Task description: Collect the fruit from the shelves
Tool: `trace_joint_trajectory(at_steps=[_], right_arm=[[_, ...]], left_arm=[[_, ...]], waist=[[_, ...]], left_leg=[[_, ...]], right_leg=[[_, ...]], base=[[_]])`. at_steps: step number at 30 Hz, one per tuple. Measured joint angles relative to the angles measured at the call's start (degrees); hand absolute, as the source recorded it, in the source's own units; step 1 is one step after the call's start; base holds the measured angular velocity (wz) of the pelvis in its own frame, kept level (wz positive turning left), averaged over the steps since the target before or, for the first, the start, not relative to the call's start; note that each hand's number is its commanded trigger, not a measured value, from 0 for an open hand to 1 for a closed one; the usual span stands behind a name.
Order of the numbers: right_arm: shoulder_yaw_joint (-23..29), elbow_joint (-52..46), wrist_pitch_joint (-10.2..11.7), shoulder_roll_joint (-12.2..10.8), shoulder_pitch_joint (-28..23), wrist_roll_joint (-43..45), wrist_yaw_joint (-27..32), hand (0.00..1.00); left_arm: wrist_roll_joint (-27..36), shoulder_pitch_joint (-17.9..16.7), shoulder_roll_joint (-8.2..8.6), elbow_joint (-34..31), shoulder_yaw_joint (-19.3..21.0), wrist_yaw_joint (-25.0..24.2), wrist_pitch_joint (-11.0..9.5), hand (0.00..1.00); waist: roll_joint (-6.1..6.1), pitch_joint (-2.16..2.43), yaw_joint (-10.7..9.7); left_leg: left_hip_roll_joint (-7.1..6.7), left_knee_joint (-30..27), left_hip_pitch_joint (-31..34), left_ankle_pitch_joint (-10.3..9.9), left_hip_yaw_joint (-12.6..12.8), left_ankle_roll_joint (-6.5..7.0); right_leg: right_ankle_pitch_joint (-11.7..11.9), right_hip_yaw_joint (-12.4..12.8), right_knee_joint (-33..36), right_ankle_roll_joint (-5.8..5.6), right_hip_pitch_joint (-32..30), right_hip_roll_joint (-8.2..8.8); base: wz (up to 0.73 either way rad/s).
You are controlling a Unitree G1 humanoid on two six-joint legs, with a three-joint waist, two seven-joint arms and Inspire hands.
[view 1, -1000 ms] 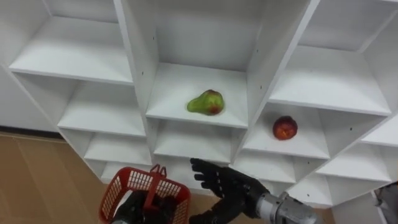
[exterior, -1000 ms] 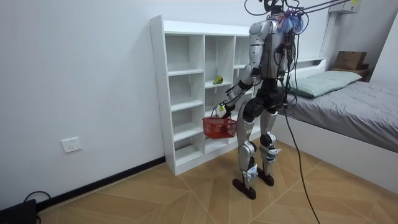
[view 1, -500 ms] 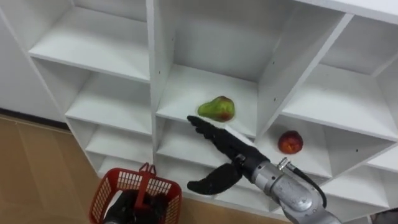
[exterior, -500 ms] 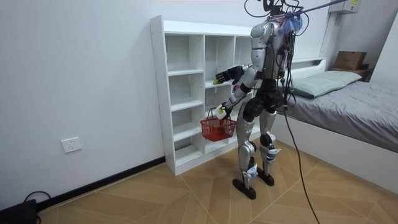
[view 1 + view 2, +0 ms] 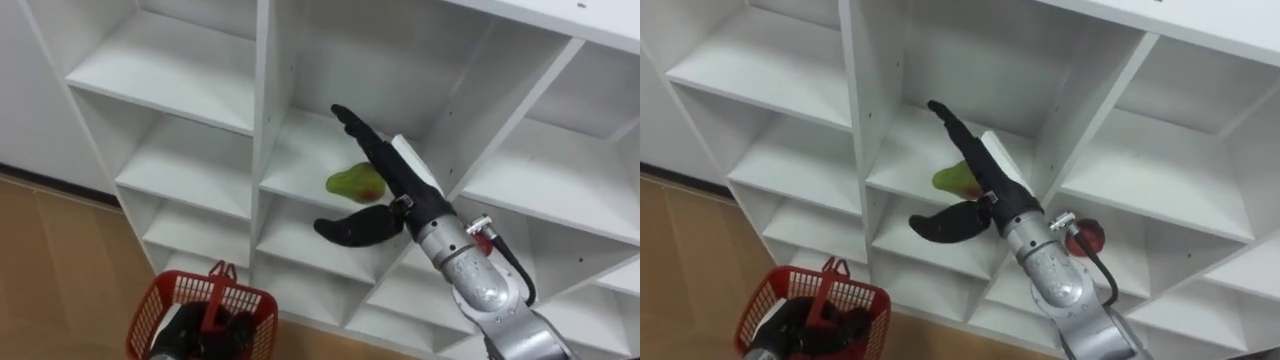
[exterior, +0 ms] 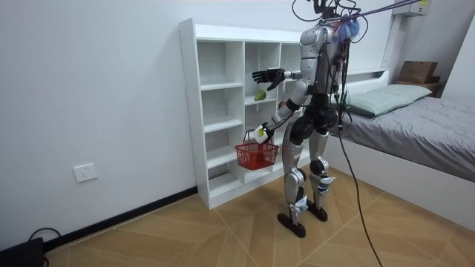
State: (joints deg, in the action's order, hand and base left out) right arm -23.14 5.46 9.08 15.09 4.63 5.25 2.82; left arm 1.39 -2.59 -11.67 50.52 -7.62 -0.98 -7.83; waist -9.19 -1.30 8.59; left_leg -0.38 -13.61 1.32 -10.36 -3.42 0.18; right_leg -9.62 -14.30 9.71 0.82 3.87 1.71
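Pear [image 5: 347, 183]: green with a red blush, teardrop-shaped, lying on the middle closet [image 5: 268, 90] shelf.
Right hand [image 5: 395, 175]: dark fingers straight and spread, thumb splayed below, over the pear.
Left hand [image 5: 195, 335]: curled on the handle of the red mesh basket [image 5: 175, 295].
Closet: smooth white panels, boxy compartments.

Light: bright, even and diffuse indoor light, falling from above and in front of the white wooden shelf unit [image 5: 262, 120].

Shade: soft grey at the back of each compartment, deepest under the upper boards.

Cast shadow: faint, on the shelf board beside the green-and-red pear [image 5: 347, 184], under the black right hand [image 5: 385, 165] with its straight fingers.

Sheen: mild, on the silver forearm.

Dim area: inside the red plastic mesh basket [image 5: 195, 298], whose handle the left hand [image 6: 260, 134] grips.

Plain white wall [image 6: 96, 89]: evenly lit.
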Motion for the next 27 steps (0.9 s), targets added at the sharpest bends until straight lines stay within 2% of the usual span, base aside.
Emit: trace_joint_trajectory(at_steps=[7,13,16,17,23,27], right_arm=[[0.19,0.01,0.16,0.08,0.34,0.01,3.74,0.00],[0.30,1.59,0.81,1.49,3.40,-0.65,5.38,0.00],[0.70,5.40,1.12,1.59,5.06,-2.26,6.60,0.00],[0.70,5.81,1.15,1.61,5.27,-2.91,6.61,0.00],[0.81,10.38,1.66,2.43,6.22,-6.87,6.34,0.00],[1.70,13.09,1.59,3.32,6.76,-7.92,5.97,0.00]], left_arm=[[-1.92,0.00,-0.02,0.00,0.79,-1.02,0.24,1.00],[-3.91,-0.19,-0.02,0.00,0.63,-1.27,0.34,1.00],[-4.55,-0.23,-0.14,0.00,0.60,-0.95,0.34,1.00],[-4.48,-0.23,-0.23,0.00,0.60,-0.91,0.34,1.00],[-4.57,-0.23,-1.16,0.02,0.58,-1.86,0.40,1.00],[-5.80,-0.27,-1.41,0.03,0.63,-2.73,1.51,1.00]], waist=[[0.13,0.00,0.45],[-0.13,0.14,0.57],[-0.93,0.60,0.64],[-1.11,0.63,0.70],[-2.38,0.06,0.42],[-2.58,0.12,0.67]], left_leg=[[-0.03,0.08,0.12,-0.02,-0.19,-0.03],[-0.27,0.01,0.14,-0.02,-1.32,-0.02],[-0.38,-0.18,0.15,0.00,-2.05,-0.02],[-0.37,-0.22,0.15,0.00,-2.13,-0.04],[-0.52,-1.27,1.58,0.02,-3.20,-0.13],[-0.69,-2.24,3.31,0.00,-3.74,-0.16]], right_leg=[[0.00,-0.30,0.03,-0.01,0.00,0.04],[0.02,-1.49,0.08,-0.03,0.52,0.22],[0.01,-2.51,0.06,-0.04,1.11,0.26],[0.01,-2.62,0.06,-0.04,1.11,0.25],[0.01,-3.76,0.02,-0.04,0.83,0.26],[0.03,-4.36,0.10,-0.01,-0.19,0.30]], base=[[0.01],[0.08],[0.17],[0.10],[0.10],[0.07]])
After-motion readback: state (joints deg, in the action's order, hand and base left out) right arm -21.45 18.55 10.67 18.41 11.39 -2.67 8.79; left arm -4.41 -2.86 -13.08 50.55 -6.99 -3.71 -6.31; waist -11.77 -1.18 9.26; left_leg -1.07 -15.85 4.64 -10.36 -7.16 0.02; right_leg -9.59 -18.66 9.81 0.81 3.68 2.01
